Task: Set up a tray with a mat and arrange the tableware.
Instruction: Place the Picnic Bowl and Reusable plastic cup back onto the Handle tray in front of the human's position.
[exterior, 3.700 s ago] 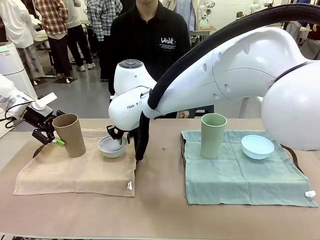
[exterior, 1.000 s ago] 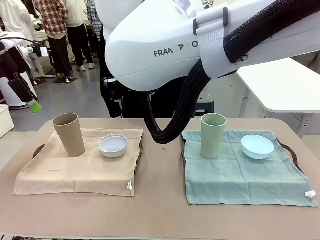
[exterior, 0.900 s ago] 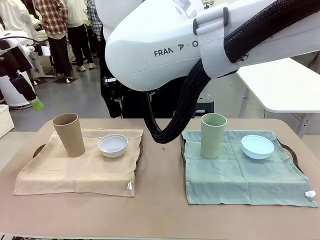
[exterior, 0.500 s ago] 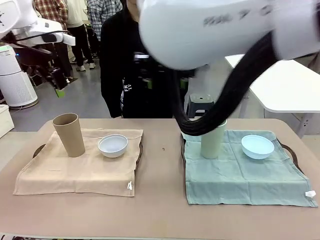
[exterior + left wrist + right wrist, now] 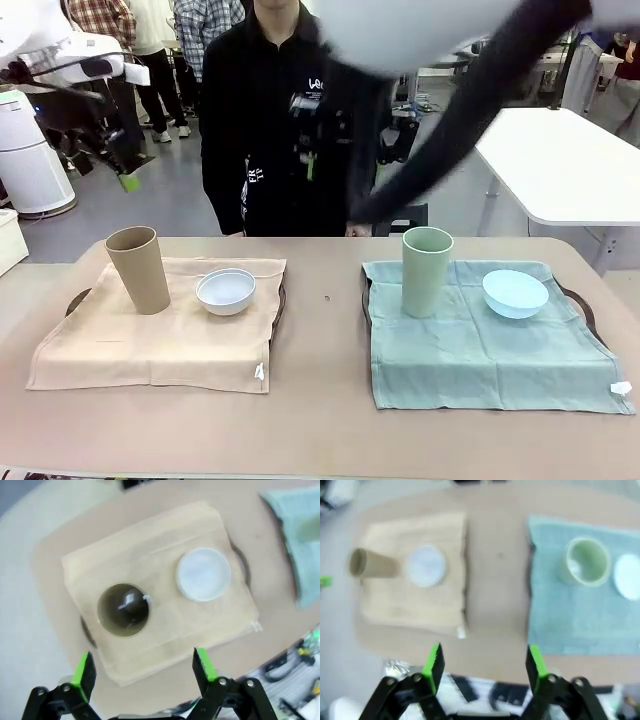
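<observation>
A tan cup and a white bowl stand on a tan mat laid over the left tray. A pale green cup and a light blue bowl stand on a green mat over the right tray. My left gripper hangs open and empty high above the tan cup and white bowl; from the front it shows at upper left. My right gripper is open and empty, high over the table between the two mats.
A person in black stands at the far side of the table. The right arm sweeps as a blur across the top of the front view. Bare brown tabletop lies between the two mats. A white table stands behind at the right.
Both arms have lifted away from the table. The right arm swung up out of the foreground, uncovering the person. The left gripper rose. The tableware stayed put.
</observation>
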`<state>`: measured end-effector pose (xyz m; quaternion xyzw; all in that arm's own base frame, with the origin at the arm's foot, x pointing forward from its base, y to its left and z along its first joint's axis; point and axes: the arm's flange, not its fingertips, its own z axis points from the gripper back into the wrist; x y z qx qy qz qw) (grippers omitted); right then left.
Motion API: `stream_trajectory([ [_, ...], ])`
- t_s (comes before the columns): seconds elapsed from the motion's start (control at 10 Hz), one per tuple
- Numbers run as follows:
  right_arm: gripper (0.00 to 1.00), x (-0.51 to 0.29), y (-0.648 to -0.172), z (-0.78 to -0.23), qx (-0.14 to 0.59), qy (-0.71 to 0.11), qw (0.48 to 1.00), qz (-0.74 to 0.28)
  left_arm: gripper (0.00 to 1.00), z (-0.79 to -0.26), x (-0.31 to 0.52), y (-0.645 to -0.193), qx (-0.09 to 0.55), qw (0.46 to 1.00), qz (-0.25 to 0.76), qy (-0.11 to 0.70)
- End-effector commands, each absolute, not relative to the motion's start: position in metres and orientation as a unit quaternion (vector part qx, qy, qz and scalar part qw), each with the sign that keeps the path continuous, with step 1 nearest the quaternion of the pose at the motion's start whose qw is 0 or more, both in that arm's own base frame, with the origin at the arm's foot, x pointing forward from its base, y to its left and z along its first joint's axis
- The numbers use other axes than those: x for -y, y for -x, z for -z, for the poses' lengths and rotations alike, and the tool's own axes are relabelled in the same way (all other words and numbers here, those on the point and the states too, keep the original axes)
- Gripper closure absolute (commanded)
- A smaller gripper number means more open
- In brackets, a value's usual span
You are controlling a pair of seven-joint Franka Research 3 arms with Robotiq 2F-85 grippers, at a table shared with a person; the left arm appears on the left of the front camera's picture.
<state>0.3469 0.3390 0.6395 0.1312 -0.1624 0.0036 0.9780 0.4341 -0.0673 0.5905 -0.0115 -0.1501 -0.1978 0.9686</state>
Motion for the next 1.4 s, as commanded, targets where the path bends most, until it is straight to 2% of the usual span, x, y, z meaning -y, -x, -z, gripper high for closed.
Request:
stream_trajectory([
  [0.0, 0.15, -0.214, -0.340, -0.644, 0.147, -0.271, 0.949, 0.064, 0.00, -0.608, 0.025, -0.432, 0.182, 0.951, 0.146, 0.205],
  [0.1, 0.15, -0.173, -0.329, -0.637, 0.161, -0.272, 0.943, 0.107, 0.00, -0.616, 0.005, -0.426, 0.196, 0.937, 0.112, 0.267],
  [0.2, 0.15, -0.144, -0.317, -0.634, 0.187, -0.241, 0.934, 0.183, 0.00, -0.616, -0.008, -0.423, 0.189, 0.929, 0.070, 0.311],
  [0.3, 0.15, -0.219, -0.360, -0.664, 0.158, -0.262, 0.950, 0.065, 0.00, -0.608, 0.022, -0.433, 0.182, 0.958, 0.144, 0.171],
  [0.5, 0.15, -0.219, -0.360, -0.664, 0.158, -0.262, 0.950, 0.065, 0.00, -0.608, 0.022, -0.433, 0.182, 0.958, 0.144, 0.171],
  [0.6, 0.15, -0.174, -0.338, -0.659, 0.171, -0.265, 0.943, 0.103, 0.00, -0.613, 0.004, -0.428, 0.186, 0.948, 0.119, 0.229],
  [0.7, 0.15, -0.144, -0.347, -0.660, 0.125, -0.365, 0.916, 0.111, 0.00, -0.616, -0.008, -0.435, 0.168, 0.937, 0.085, 0.296],
  [0.9, 0.15, -0.030, -0.344, -0.643, 0.113, -0.528, 0.813, 0.218, 0.00, -0.609, -0.061, -0.425, 0.153, 0.896, 0.031, 0.416],
  [1.1, 0.15, 0.026, -0.337, -0.617, 0.124, -0.604, 0.745, 0.253, 0.00, -0.583, -0.101, -0.430, 0.103, 0.874, -0.007, 0.476],
  [1.2, 0.15, 0.037, -0.342, -0.604, 0.113, -0.618, 0.733, 0.262, 0.00, -0.567, -0.117, -0.442, 0.073, 0.868, -0.048, 0.488],
  [1.3, 0.15, 0.040, -0.347, -0.594, 0.100, -0.637, 0.723, 0.249, 0.00, -0.557, -0.134, -0.445, 0.069, 0.839, -0.063, 0.536],
])
